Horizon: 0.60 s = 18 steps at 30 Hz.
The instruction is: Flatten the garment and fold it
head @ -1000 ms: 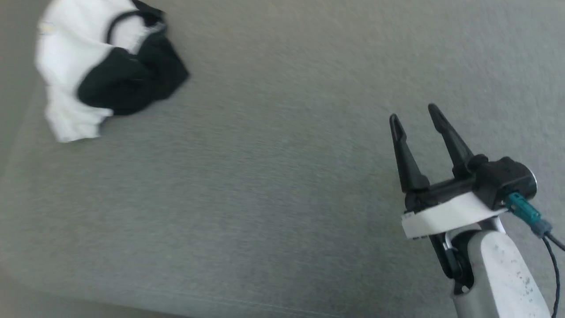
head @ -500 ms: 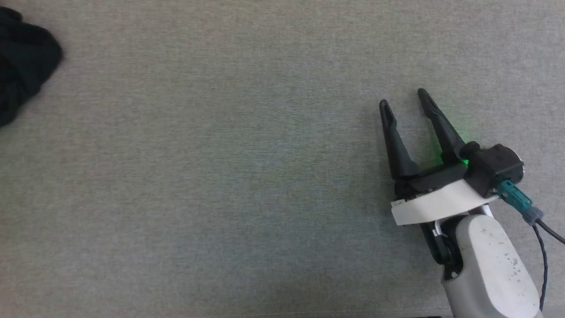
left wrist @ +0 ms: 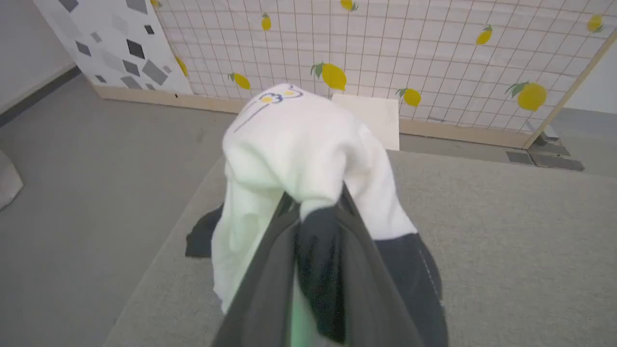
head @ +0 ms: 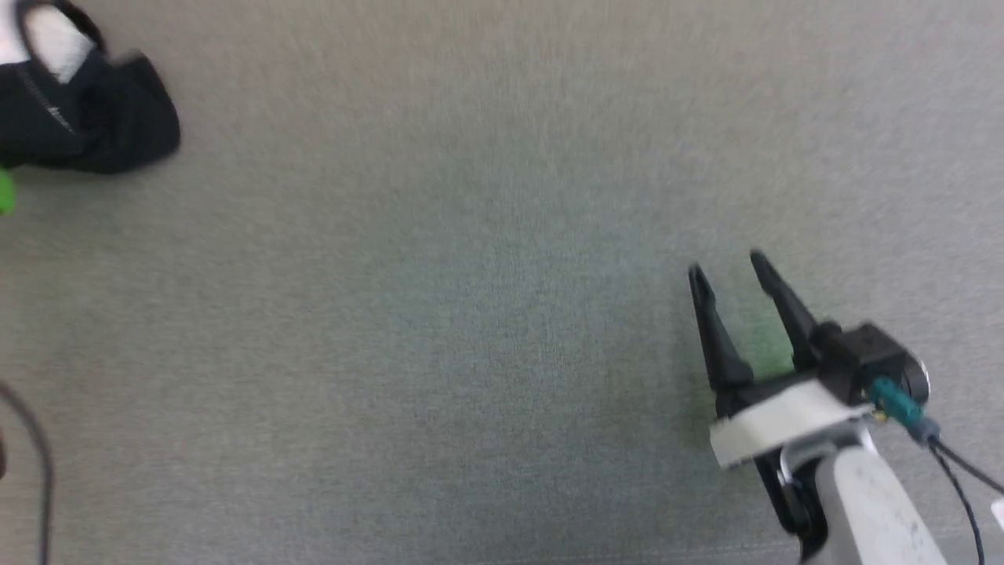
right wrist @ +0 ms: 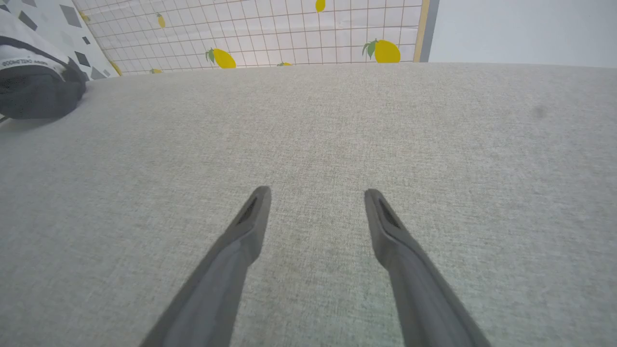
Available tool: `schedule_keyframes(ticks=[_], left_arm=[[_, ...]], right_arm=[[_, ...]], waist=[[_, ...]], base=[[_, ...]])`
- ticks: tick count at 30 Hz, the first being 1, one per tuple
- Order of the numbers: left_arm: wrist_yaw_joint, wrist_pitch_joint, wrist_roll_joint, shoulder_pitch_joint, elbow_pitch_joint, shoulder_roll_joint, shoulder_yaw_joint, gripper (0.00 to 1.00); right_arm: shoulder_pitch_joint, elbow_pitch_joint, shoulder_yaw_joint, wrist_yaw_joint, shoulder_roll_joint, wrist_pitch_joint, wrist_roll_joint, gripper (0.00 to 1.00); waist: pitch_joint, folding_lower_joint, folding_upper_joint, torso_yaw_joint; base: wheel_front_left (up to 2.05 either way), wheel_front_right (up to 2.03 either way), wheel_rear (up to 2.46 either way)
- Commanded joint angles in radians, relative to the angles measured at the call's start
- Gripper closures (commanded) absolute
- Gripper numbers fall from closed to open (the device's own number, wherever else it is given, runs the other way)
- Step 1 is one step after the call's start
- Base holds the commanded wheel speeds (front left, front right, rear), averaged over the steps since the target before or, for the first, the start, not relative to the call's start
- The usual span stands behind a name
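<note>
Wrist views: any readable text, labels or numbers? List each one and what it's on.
Neckband of the shirt: a row of small white letters, too small and blurred to read.
Chest print: a blue-outlined figure with yellow spots; I cannot tell whether it holds letters.
Wall: lemon pattern on a grid, no text.

Right wrist view: garment (right wrist: 38, 96) carries line of small white capital lettering along black neckband (right wrist: 23, 61); too small and soft to read with certainty.
Left wrist view: chest print (left wrist: 275, 96) on white cloth of garment (left wrist: 299, 159), thin dark looping outline with two yellow spots; could be figures, not legible.
Head view: pale flecks on black band of garment (head: 102, 125), blurred, unreadable.
No wording can be read for sure.
</note>
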Motion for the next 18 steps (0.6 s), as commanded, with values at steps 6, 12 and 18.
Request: schedule_keyframes(ticks=[6, 12, 18], left_arm=[[-0.053, -0.172, 0.073, -0.140, 0.039, -0.089, -0.113, 1.00], [-0.083, -0.239, 0.076, -0.228, 0.065, -0.215, -0.209, 1.00], [-0.125, -0.283, 0.041, -0.282, 0.102, -0.367, -0.297, 1.00]], right_arm=[[0.084, -0.015, -0.036, -0.002, 0.000, 0.026, 0.014, 0.00], [0.131, -0.044, -0.056, -0.002, 0.000, 0.053, 0.017, 0.00], [0.164, -0.076, -0.074, -0.002, 0.000, 0.082, 0.008, 0.00]], waist=[[-0.366, 0.0000, -0.0001, 0.115], [-0.416, 0.0000, -0.0001, 0.052], [-0.421, 0.0000, -0.0001, -0.032]], base=[[0.00, 0.00, 0.00], [0.00, 0.00, 0.00], [0.00, 0.00, 0.00]])
